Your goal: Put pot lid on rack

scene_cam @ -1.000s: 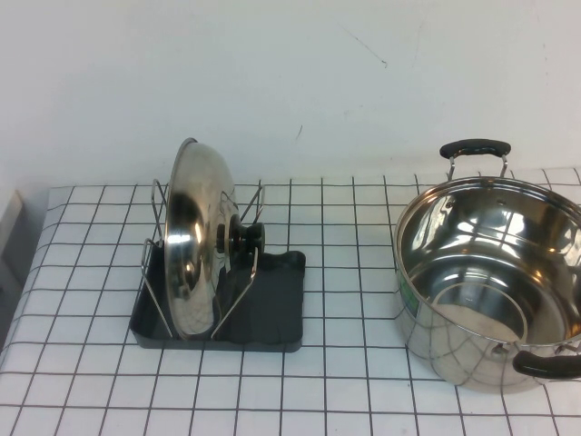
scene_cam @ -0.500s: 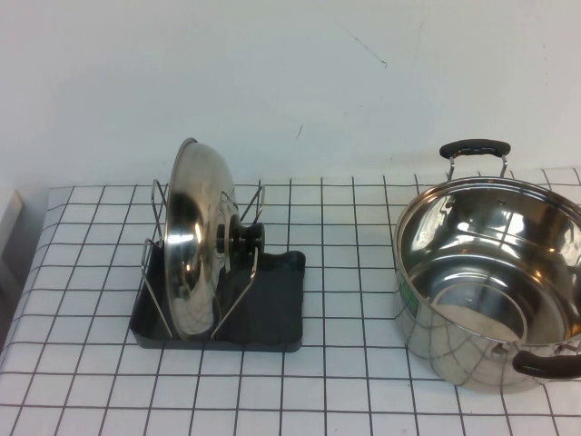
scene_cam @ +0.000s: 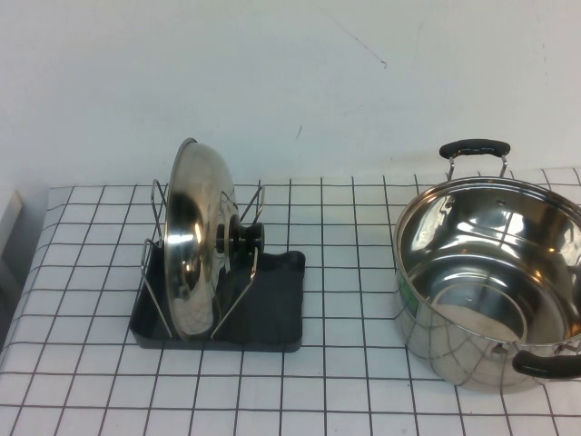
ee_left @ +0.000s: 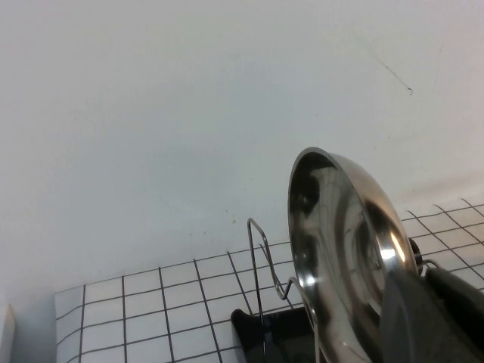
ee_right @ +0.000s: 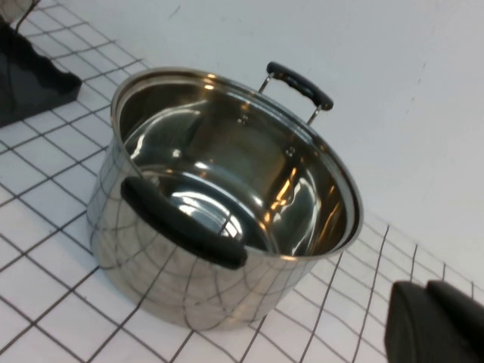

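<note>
There is one lid (scene_cam: pixel 195 241), standing on edge in one rack (scene_cam: pixel 263 304) at the left of the high view. There is one pot (scene_cam: pixel 495 282) at the right. It has two black handles. One table (scene_cam: pixel 345 400) holds them all.

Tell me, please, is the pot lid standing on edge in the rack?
Yes: the pot lid stands on edge between the rack wires, knob facing the pot.

Table (scene_cam: pixel 363 363) is covered by a white cloth gridded with thin black lines. Behind it a plain white wall (scene_cam: pixel 290 82) is seen, marked by faint scuffs. Lighting is even.
</note>
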`<state>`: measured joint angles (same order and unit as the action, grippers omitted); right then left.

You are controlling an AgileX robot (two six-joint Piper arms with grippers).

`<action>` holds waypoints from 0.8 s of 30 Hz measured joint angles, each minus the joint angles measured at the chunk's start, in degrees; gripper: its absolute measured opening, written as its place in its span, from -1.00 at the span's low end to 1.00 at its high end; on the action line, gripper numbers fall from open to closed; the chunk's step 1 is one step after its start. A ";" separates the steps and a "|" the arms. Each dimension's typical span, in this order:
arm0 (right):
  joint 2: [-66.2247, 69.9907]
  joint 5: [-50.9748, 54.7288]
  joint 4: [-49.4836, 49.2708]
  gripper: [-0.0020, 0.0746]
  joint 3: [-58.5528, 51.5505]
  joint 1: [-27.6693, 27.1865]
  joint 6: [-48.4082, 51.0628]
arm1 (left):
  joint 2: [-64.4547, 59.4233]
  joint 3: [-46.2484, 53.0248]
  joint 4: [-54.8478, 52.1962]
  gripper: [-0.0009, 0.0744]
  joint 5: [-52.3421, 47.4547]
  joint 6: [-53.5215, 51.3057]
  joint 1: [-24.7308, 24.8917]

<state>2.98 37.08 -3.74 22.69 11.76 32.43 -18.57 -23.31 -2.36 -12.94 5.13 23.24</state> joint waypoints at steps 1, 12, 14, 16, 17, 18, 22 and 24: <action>0.00 0.11 0.00 -0.95 -0.31 0.00 0.00 | 0.00 0.00 0.00 -0.98 0.00 0.00 0.00; 0.00 3.83 -0.14 -0.95 -0.78 0.00 0.00 | 0.00 0.12 0.00 -0.98 0.00 0.00 0.00; 0.00 3.83 -0.18 -0.95 -0.78 0.00 -0.13 | 0.00 0.12 0.00 -0.98 0.12 0.00 0.00; 0.00 3.83 -0.18 -0.95 -0.78 0.00 -0.71 | 0.08 0.86 0.00 -0.98 0.54 0.00 0.00; 0.00 3.83 -0.18 -0.95 -0.78 0.00 -0.68 | 0.49 1.41 0.00 -0.98 0.69 0.00 0.00; 0.00 3.83 -0.18 -0.95 -0.78 0.00 -0.68 | 1.08 2.16 0.23 -0.98 0.79 0.00 -0.36; 0.00 3.83 -0.27 -0.95 -0.78 0.00 -0.82 | 5.16 6.04 0.85 -0.98 0.68 0.00 -3.99; 0.00 3.83 -0.39 -0.95 -0.78 0.00 -0.82 | 7.72 8.97 0.85 -0.98 0.68 0.00 -6.76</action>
<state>2.98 40.90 -4.13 21.91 11.76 31.61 -10.84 -14.34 -1.51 -12.26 5.13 16.48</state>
